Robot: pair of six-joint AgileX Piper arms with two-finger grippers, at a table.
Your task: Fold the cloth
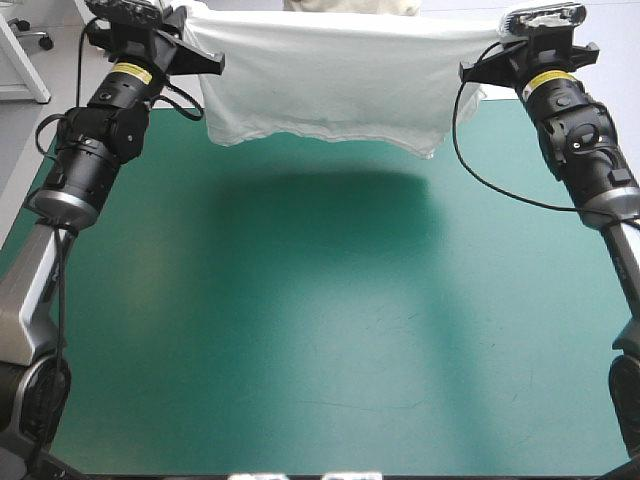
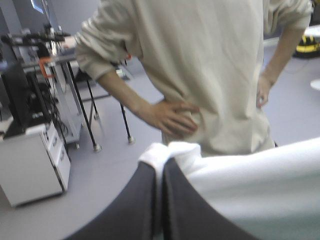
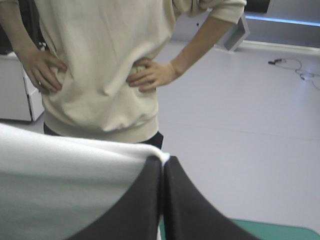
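**A:** Where is the T-shirt hanging?

**B:** One white T-shirt (image 1: pixel 325 85) is hanging stretched in the air near the table's far edge. Its ragged lower hem is dangling above the teal-green cover (image 1: pixel 320 330), and its shadow (image 1: pixel 330 200) is falling underneath.

**A:** How are the hands holding it?

**B:** Two hands are holding it. The left hand (image 1: pixel 212 62) is clamping one upper corner and the right hand (image 1: pixel 468 70) the other. In each wrist view the two black fingers (image 2: pixel 135 210) are pressing together into a pointed arch, with white cloth bunching at the tip.

**A:** Any open room?

**B:** The cover is lying open from the near edge up to the shadow. The two arms are keeping to the table's side edges.

**A:** Anything hard to make out?

**B:** I'm not making out the sleeves. In both wrist views the shirt is running out of sight as a white field.
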